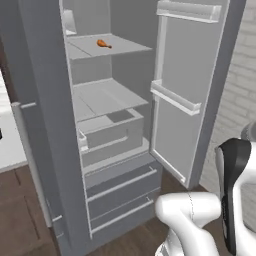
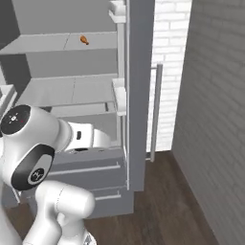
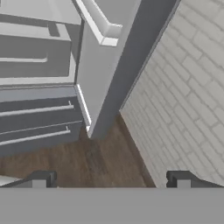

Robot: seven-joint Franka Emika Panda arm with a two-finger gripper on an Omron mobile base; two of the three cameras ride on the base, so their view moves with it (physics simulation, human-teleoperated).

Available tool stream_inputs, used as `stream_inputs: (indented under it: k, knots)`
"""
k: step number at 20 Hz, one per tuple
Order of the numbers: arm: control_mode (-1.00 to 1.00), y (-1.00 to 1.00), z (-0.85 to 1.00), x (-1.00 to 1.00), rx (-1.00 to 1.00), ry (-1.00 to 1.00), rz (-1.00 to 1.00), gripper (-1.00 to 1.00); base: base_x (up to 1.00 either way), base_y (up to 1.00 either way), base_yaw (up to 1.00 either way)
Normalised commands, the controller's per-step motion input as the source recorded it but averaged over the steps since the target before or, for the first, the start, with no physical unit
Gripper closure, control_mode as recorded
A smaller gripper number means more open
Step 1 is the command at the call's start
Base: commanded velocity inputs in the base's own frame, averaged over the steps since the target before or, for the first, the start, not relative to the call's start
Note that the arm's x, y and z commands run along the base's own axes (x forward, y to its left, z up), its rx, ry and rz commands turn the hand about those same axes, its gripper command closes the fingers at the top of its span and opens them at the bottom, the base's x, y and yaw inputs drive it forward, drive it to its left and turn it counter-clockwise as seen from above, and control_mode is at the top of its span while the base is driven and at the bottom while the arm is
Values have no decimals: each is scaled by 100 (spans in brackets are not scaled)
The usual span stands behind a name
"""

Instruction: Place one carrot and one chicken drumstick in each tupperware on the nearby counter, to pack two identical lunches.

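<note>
One chicken drumstick (image 1: 104, 44), small and reddish-brown, lies on the upper shelf (image 1: 127, 48) of the open fridge; the right base view shows the drumstick (image 2: 84, 40) high on that same shelf. My gripper (image 3: 111, 180) is open with nothing between its fingers (image 3: 41, 179), and it points down at the wooden floor beside the fridge door, far below the drumstick. A strip of the pale counter (image 1: 10, 150) shows at the far left. The carrots and the tupperware are out of view.
The fridge door (image 1: 185, 100) stands swung open to the right, with shelf bins on its inside. A grey drawer (image 1: 107, 132) juts out under the middle shelf. A brick wall (image 2: 210, 95) closes the right side, with dark wood floor (image 3: 96, 157) below.
</note>
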Motion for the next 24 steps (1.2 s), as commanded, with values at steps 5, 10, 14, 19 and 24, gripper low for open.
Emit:
stream_inputs:
  k: [5,10,14,19,24]
  knots:
    - [100,0,0,0,0,0,0,-100,0,0,58]
    - [100,0,0,0,0,0,0,-100,6,0,52]
    - [100,0,0,0,0,0,0,-100,41,-8,35]
    - [100,0,0,0,0,0,0,-100,90,-8,8]
    - [100,0,0,0,0,0,0,-100,100,-4,2]
